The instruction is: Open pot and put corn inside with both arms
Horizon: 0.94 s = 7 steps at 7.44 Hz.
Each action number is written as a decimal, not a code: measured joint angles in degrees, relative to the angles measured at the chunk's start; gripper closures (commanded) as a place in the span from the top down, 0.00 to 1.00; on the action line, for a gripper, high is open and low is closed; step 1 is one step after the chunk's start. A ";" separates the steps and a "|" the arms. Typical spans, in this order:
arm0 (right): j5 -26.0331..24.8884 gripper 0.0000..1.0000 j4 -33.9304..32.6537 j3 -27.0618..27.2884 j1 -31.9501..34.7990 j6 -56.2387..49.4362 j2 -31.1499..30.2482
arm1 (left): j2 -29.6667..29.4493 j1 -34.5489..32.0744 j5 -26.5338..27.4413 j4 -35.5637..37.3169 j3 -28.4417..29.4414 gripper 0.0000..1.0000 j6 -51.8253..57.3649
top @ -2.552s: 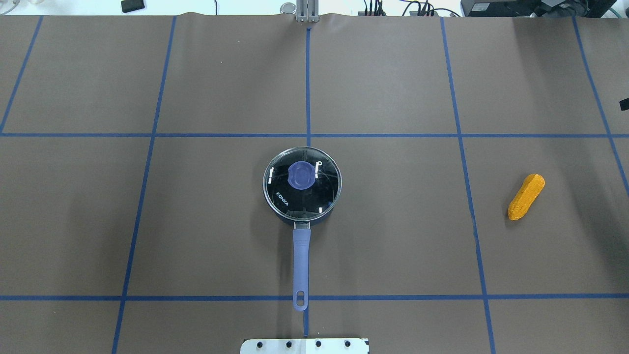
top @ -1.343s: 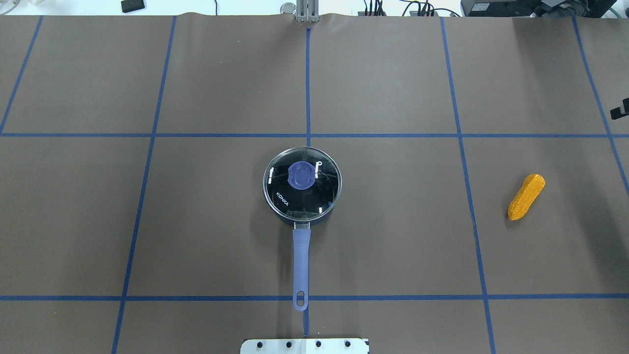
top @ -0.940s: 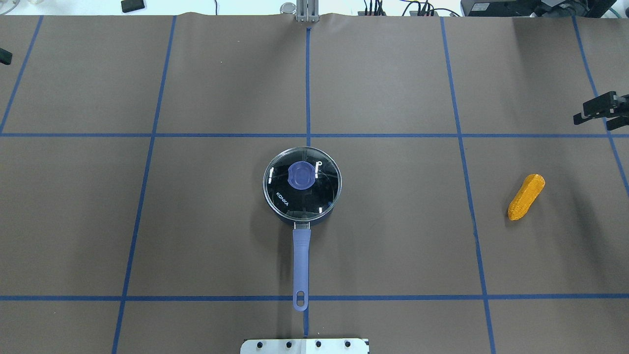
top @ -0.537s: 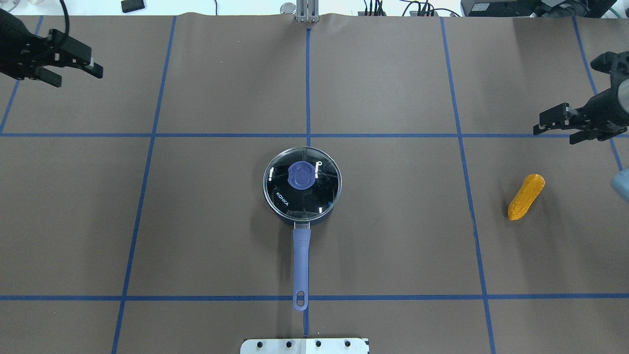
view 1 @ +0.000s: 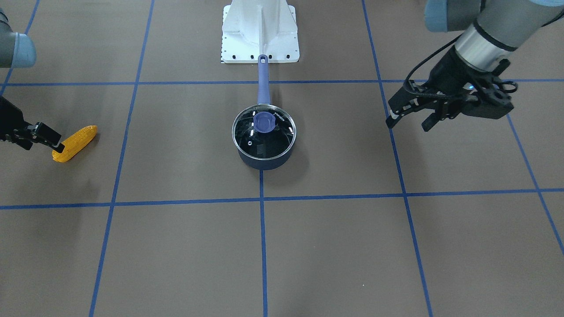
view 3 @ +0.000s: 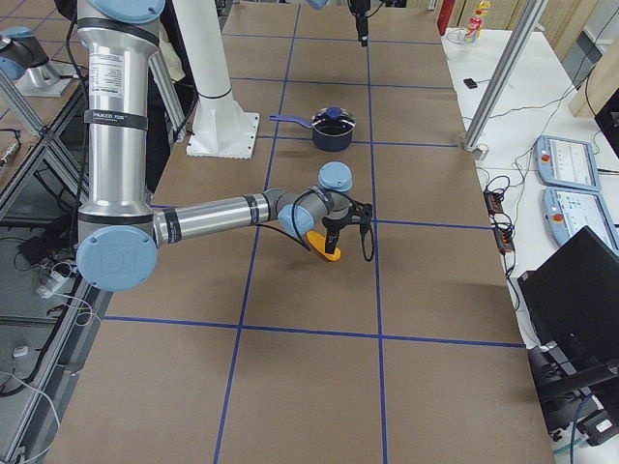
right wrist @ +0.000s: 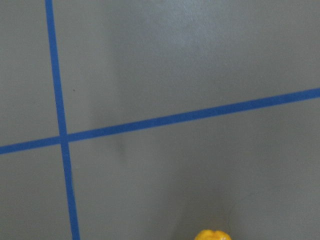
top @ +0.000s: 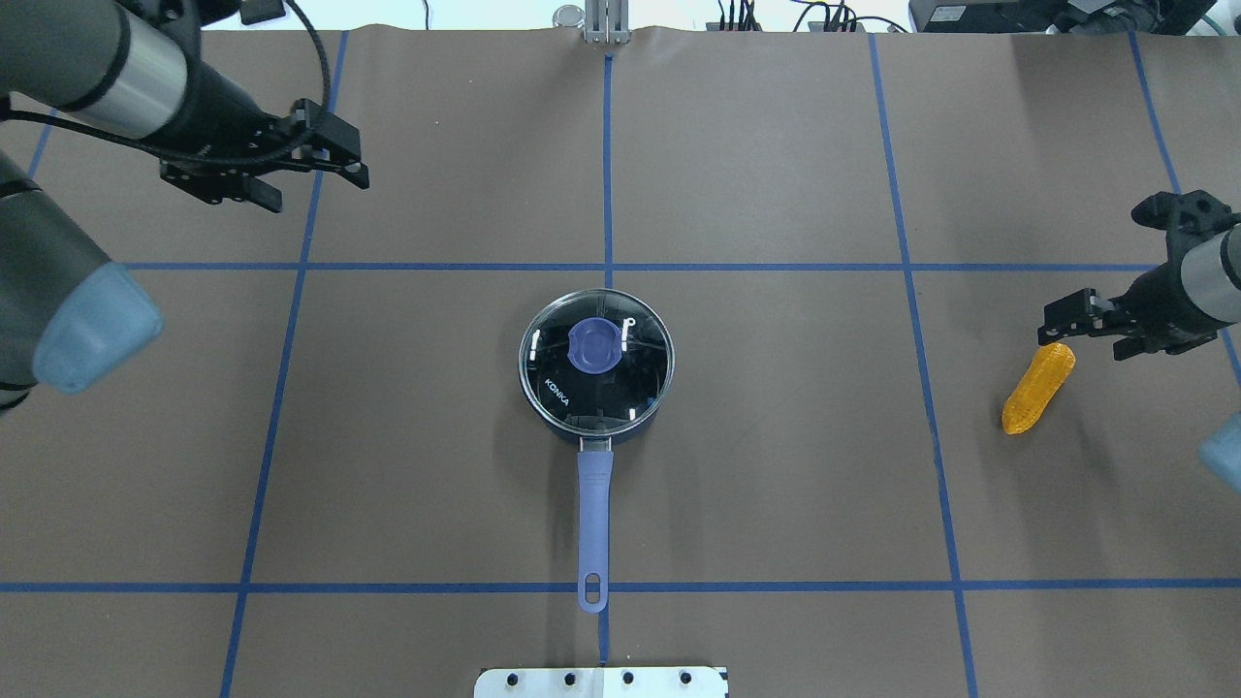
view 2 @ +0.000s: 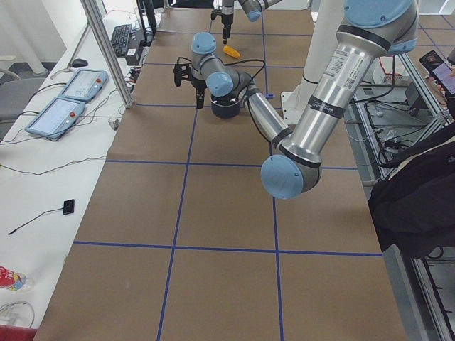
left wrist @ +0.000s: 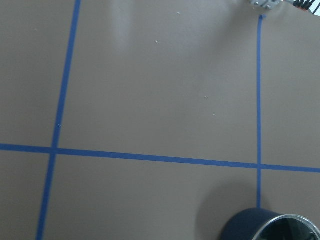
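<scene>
The dark navy pot [top: 603, 435] stands mid-table with its long handle [top: 594, 523] pointing at the robot base. The glass lid with a blue knob [top: 593, 346] sits on it. The pot also shows in the front view [view 1: 264, 163] and at the bottom of the left wrist view [left wrist: 250, 225]. The corn [top: 1037, 388] lies on the table at the right, but at the left in the front view [view 1: 75, 143]. My left gripper [top: 320, 189] is open and empty, far left of and beyond the pot. My right gripper [top: 1084, 341] is open, just above the corn's far end.
The white robot base plate [top: 601, 682] lies at the near edge behind the handle's end. Blue tape lines [top: 608, 174] grid the brown table. Side benches with teach pendants [view 2: 64, 99] and metal posts [view 3: 498, 77] flank the table ends.
Both arms have come into the overhead view from the sides. The left gripper moved right toward the middle. The right gripper moved down to the corn's far end. Pot, lid and corn have not moved.
</scene>
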 measured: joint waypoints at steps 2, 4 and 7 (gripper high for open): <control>-1.41 1.00 0.00 0.58 -2.21 0.06 -1.88 | -6.08 5.35 4.54 5.81 0.46 0.98 -2.93; -1.95 1.00 -0.02 0.16 -3.90 0.16 -1.72 | -10.63 9.69 8.29 7.40 3.25 0.98 -4.96; -2.30 1.00 -0.31 -2.11 -4.69 0.15 0.85 | -15.79 13.59 11.38 7.61 7.97 0.98 -6.17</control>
